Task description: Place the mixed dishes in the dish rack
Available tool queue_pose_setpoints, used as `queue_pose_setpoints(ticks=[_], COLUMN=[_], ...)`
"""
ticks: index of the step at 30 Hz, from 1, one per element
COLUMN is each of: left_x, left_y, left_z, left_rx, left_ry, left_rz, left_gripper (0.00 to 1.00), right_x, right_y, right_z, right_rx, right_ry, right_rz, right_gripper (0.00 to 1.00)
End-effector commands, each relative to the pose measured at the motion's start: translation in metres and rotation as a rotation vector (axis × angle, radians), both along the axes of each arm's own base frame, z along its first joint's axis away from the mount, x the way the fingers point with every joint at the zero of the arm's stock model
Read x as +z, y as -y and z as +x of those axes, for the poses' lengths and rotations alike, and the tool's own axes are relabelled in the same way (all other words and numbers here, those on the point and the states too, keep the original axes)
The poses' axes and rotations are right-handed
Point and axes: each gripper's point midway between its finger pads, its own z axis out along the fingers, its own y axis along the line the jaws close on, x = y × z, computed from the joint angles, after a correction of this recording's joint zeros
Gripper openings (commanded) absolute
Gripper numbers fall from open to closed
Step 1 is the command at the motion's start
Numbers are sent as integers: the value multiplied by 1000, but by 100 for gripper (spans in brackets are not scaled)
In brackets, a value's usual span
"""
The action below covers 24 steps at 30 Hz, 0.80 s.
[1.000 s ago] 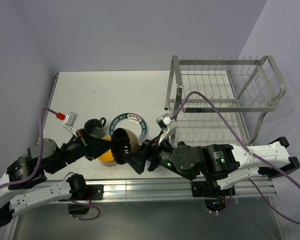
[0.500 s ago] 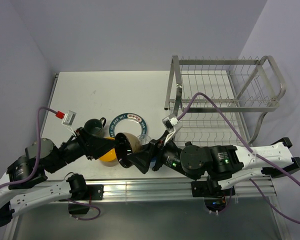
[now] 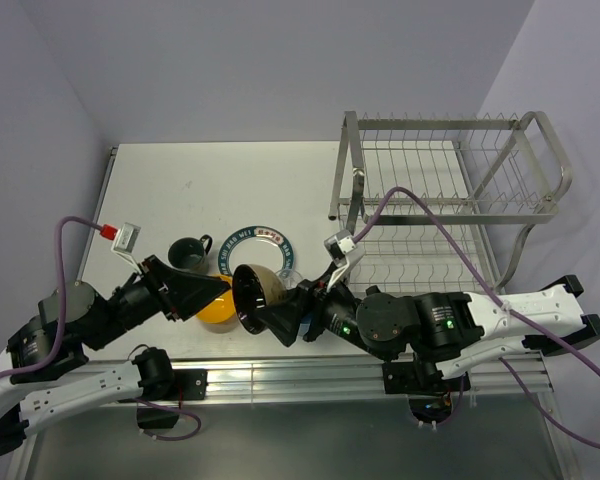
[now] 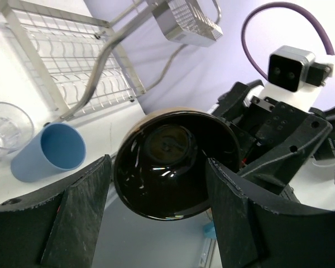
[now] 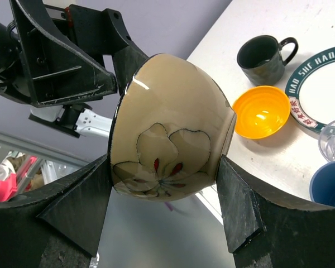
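Beige bowl (image 3: 252,292) hangs on its side above the counter's (image 3: 230,180) near edge, between both arms. Left tool (image 4: 158,163) stands open, its fingers spread either side of the rim, so it should back straight out. Right tool (image 5: 166,167) pinches the bowl's outer walls. Hold that squeeze firm, clear the light blue tumbler (image 4: 47,159), then swing right to the dish rack (image 3: 445,125).

The only readable writing was on the white round plate with a teal rim (image 5: 326,89). White capital letters ran around that rim, and the stretch seen from the right wrist read "HAO SHI HAO", followed by a letter cut off at the edge. From overhead the lettering was small but partly readable.
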Motion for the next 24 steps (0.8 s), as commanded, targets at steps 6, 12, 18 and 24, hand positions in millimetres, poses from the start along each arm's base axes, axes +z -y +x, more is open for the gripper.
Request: queue_pose_setpoints(ticks=[6,12,18,24], left_x=[3,-2,-11,-20], left_y=[-24,-6,12,23], left_z=[13,14,18,20], left_rx=[126,83,59,38], left_ry=[-7,1,9,5], left_rz=[9,53,89,104], left_gripper=[72,71,70,70], right_x=[75,124,160,174], right_y=[36,71,111,173], right_z=[30,53,77,105], right_rx=[-146,-259,-420,-705], right_ry=[113,255,390,504], right_rz=[88,55,1,-185], right_gripper=[0,0,0,0])
